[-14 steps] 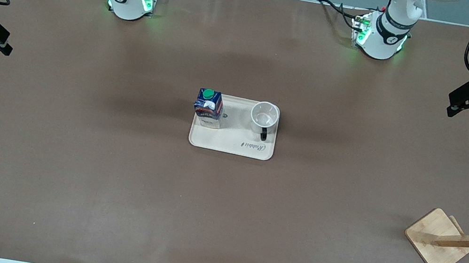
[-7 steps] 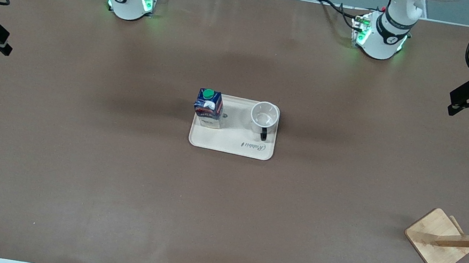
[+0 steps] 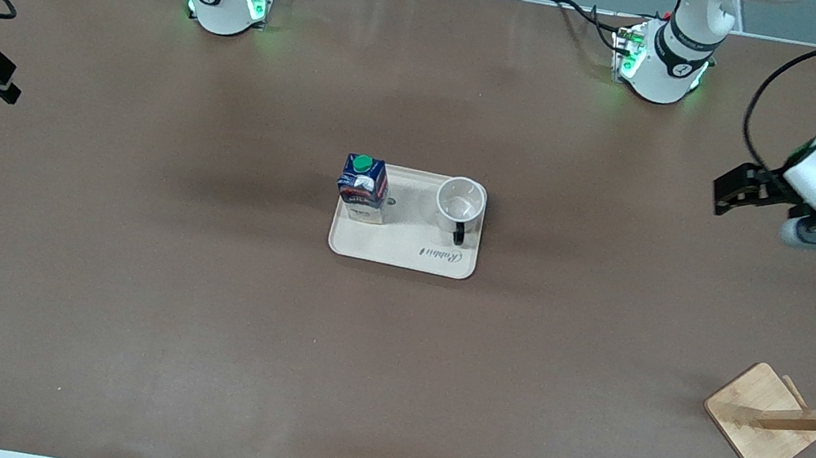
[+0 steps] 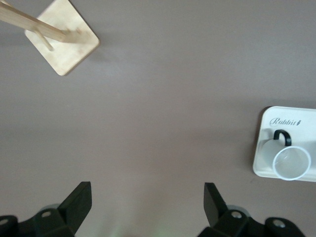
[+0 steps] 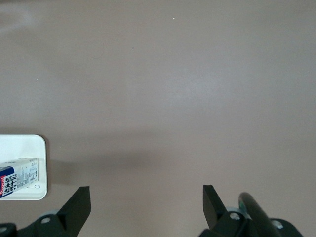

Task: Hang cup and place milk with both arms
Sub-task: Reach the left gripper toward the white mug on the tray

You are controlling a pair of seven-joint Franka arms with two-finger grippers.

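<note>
The milk (image 3: 363, 187), a dark blue carton with a green cap, stands upright on a cream tray (image 3: 404, 252) at mid-table, on the tray's end toward the right arm. The cup (image 3: 459, 204), white with a black handle turned toward the front camera, stands upright on the tray's other end. My left gripper (image 3: 724, 197) is open and empty over bare table toward the left arm's end. Its wrist view shows its gripper (image 4: 147, 202) and the cup (image 4: 291, 163). My right gripper (image 3: 6, 80) is open and empty at the right arm's table end. Its wrist view shows its gripper (image 5: 146, 205) and the milk (image 5: 17, 178).
A wooden cup rack (image 3: 766, 417) with pegs stands toward the left arm's end, nearer the front camera than the tray; it also shows in the left wrist view (image 4: 61, 42). Brown table cloth surrounds the tray.
The left arm has swung in from the table's end toward the tray, and its gripper is now lower in the front view. The right gripper has barely moved. The milk and the cup stand unmoved.
</note>
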